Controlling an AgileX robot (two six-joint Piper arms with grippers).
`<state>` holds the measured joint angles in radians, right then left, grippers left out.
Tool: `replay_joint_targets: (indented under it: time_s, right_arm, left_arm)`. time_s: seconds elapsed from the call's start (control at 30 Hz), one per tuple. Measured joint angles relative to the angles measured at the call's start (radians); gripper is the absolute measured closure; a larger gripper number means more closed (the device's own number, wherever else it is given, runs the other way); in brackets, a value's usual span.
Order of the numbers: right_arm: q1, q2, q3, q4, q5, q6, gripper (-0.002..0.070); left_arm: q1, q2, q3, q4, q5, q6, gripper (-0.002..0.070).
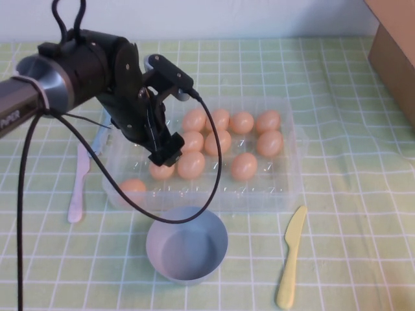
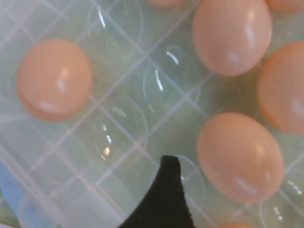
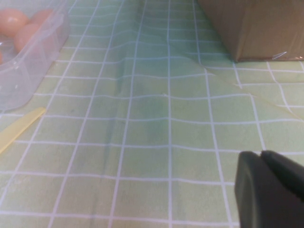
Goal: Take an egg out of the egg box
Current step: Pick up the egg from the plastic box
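Left gripper (image 1: 166,153) hangs low inside the egg box (image 1: 290,162), over its near-left cups. Whether it is spread or pressed together cannot be told: the left wrist view shows only one dark tip over an empty cup. The egg (image 2: 240,156) sits in the cup just beside that tip, apart from it. More eggs crowd the far side of the gripper, and one lone egg (image 1: 133,190) lies in the corner cup nearer the robot, with empty cups between. The box's low clear wall runs near the gripper on the robot's side, and just past it stands a round grey-blue bowl (image 1: 187,246).

Right gripper (image 3: 268,190) hovers over open cloth well away from the egg box; it is shut and empty. A cardboard box (image 3: 251,26) stands beyond it.

Green checked cloth (image 1: 337,78), slightly creased, covers the table.

Eleven eggs show in the high view. Two plastic knives lie on the cloth: a yellow knife (image 1: 290,259) right of the bowl and a pale pink knife (image 1: 78,188) left of the egg box.
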<state>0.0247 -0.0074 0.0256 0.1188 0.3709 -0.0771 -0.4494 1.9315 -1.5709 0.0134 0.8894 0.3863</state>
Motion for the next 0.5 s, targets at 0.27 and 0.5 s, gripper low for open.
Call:
replay_joint_targets:
  time_s: [0.27,0.5]
  right_arm:
    - [0.000,0.000,0.000,0.000,0.000,0.000,0.0694]
    - [0.000,0.000,0.000,0.000,0.000,0.000,0.0694]
  left_arm:
    - [0.000,0.074,-0.008,0.022,-0.002,0.003,0.0069]
    - [0.000,0.095,-0.017,0.055,-0.016,0.003,0.0069]
